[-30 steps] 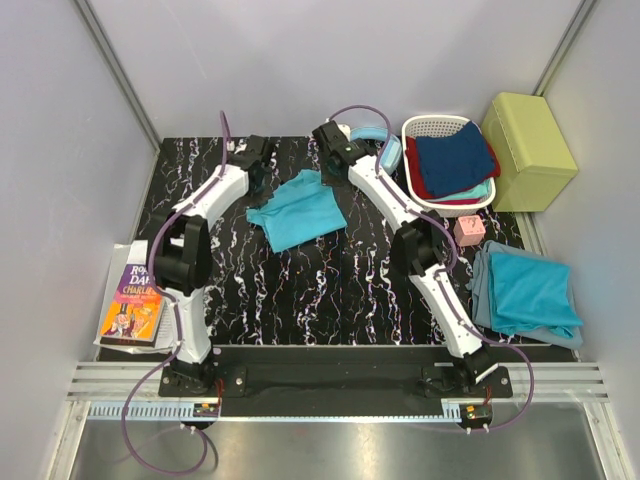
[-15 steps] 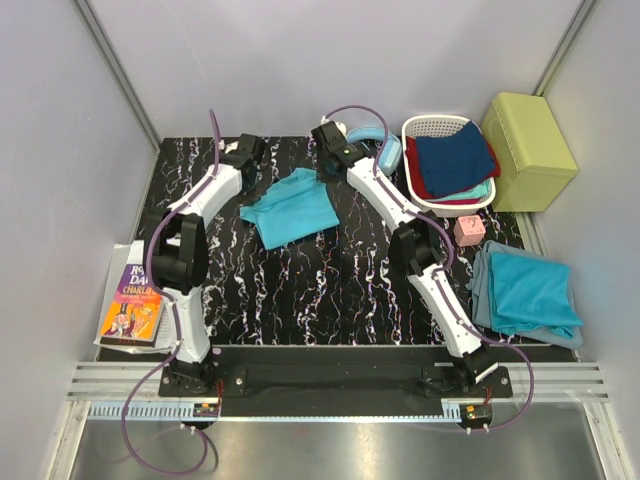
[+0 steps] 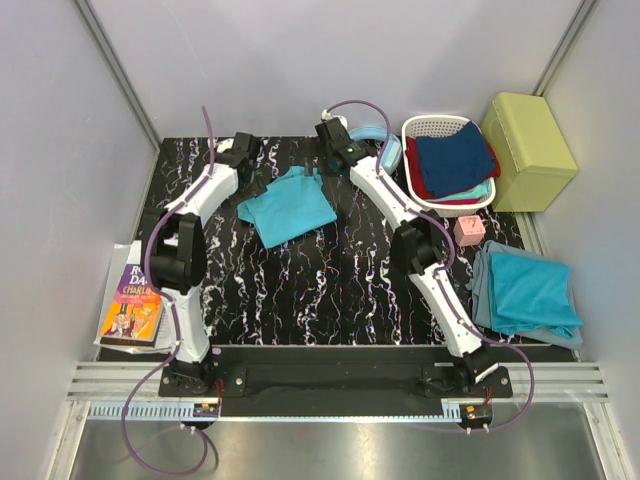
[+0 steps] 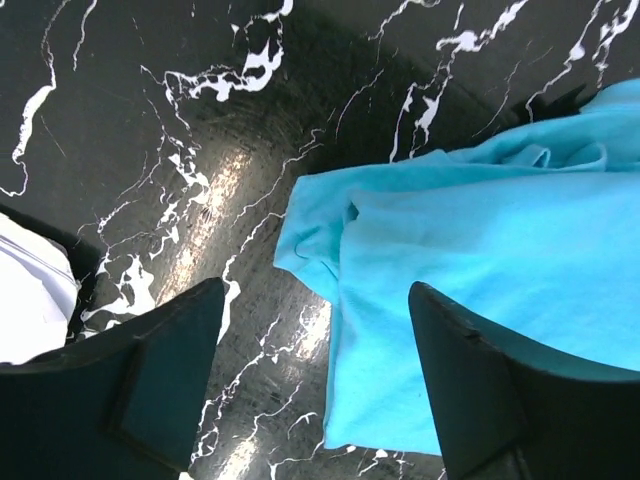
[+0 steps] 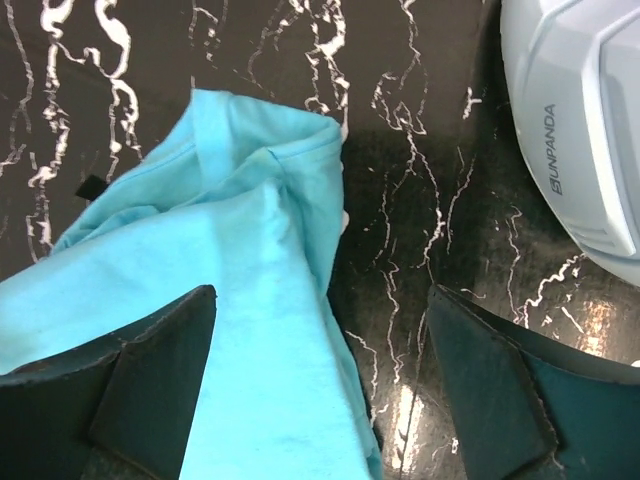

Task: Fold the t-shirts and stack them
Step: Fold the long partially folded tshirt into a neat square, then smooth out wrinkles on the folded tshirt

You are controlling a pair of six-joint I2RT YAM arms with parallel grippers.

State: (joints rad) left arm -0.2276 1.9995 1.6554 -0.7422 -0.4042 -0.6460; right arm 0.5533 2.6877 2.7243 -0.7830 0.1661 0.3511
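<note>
Jaws on both arms wide apart (nothing gripped), low over the turquoise t-shirt [image 3: 290, 210].

Far centre of desk [image 3: 330, 290]: turquoise t-shirt [image 3: 290, 208], folded, lying flat. Left end effector [image 3: 258, 182] by its far left edge, right end effector [image 3: 316, 172] over its far corner. At right desk edge: second t-shirt [image 3: 528, 290], folded.
</note>
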